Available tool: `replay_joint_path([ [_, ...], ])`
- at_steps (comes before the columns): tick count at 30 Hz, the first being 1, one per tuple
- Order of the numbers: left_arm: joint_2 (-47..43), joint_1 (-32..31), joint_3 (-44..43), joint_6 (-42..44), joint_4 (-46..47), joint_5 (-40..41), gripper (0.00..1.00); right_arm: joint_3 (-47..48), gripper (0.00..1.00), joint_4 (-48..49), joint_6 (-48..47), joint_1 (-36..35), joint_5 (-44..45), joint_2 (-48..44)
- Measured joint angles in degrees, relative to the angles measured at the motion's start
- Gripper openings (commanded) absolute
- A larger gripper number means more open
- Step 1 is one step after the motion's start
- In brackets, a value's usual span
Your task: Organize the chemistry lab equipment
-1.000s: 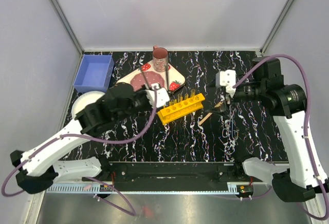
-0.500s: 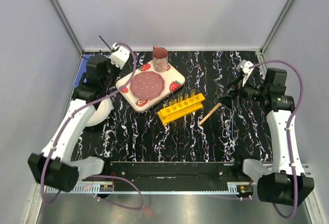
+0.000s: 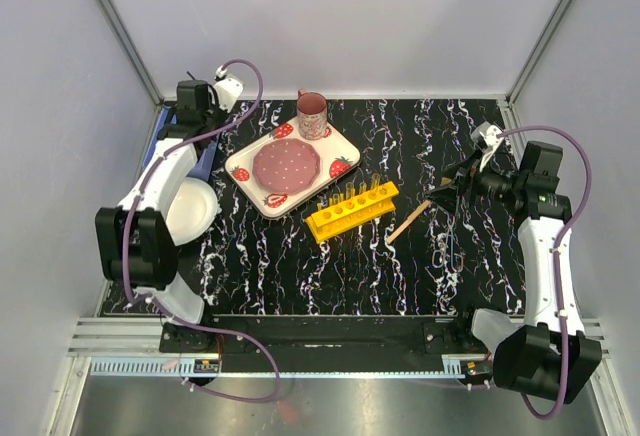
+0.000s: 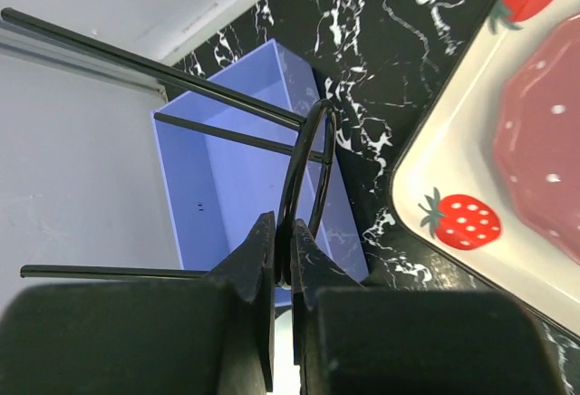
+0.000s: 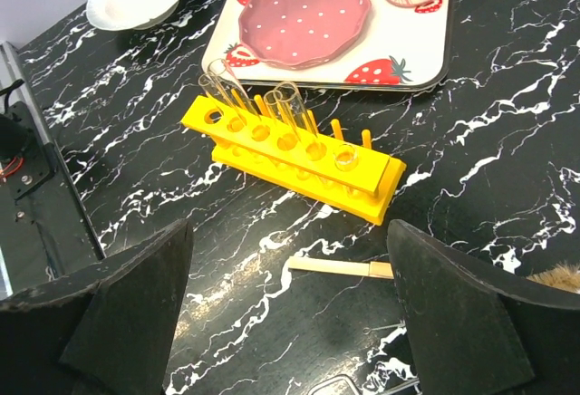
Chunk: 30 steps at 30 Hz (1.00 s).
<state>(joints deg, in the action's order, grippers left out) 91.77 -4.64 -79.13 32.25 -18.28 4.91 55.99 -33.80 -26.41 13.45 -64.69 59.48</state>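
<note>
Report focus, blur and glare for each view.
Top external: evenly lit, sharp, no glare on the table. Left wrist: left gripper soft and dark, metal tool and blue bin crisp. Right wrist: right gripper a blurred silhouette, yellow rack sharp.

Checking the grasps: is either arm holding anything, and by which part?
The left fingers pinch a thin black metal ring with straight legs by the ring's near rim. The right fingers stand open, holding nothing.
</note>
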Motion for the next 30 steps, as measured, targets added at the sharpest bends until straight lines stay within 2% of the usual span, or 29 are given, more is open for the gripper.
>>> replay_joint_path([
  [10,12.2,4.6,-6.3,-1.1,-0.1,0.0,0.0,0.0,0.96,-0.3,0.3,0.1,-1.5,2.9],
  [18,15.5,6.9,-10.5,-3.1,-0.2,-0.1,0.0,0.0,0.97,-2.0,-0.3,0.3,-2.6,4.5],
  [27,16.6,7.4,-11.4,-4.9,-2.5,1.5,0.0,0.7,1.0,-3.6,-1.4,0.9,-4.0,5.4],
  [30,16.8,7.4,-11.6,-5.4,-2.9,1.6,0.06,0.8,1.0,-4.1,-1.8,0.9,-4.0,5.4],
])
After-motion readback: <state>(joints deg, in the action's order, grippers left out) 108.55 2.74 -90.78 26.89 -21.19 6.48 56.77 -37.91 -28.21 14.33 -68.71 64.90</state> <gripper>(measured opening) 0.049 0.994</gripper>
